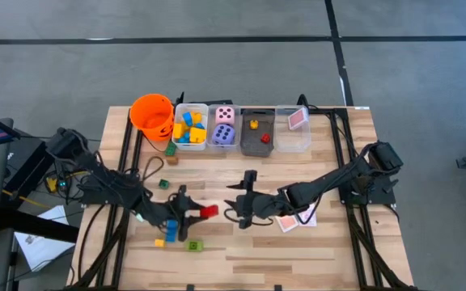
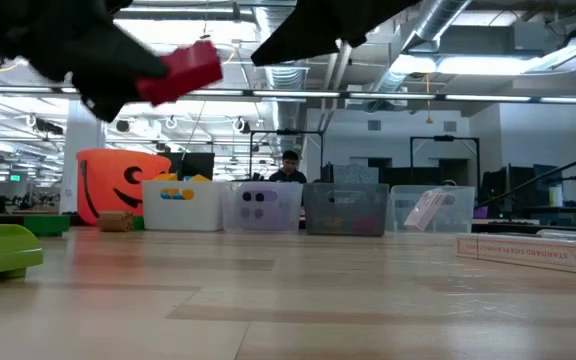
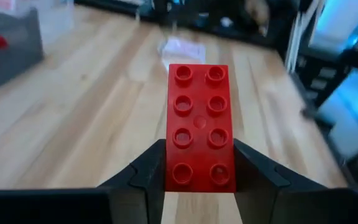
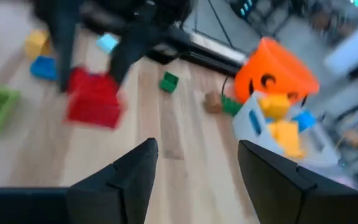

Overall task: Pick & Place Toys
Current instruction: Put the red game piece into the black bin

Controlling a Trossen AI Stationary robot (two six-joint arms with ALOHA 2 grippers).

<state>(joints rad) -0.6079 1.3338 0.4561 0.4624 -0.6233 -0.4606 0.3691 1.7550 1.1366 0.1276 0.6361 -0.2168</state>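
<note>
Currently the left gripper, lower left of centre in the high view, pinches a red eight-stud brick between its fingers, lifted off the table. Right gripper, at frame centre, fingers spread and empty. Pink-white cards lie lower right; small blocks scattered lower left.
</note>
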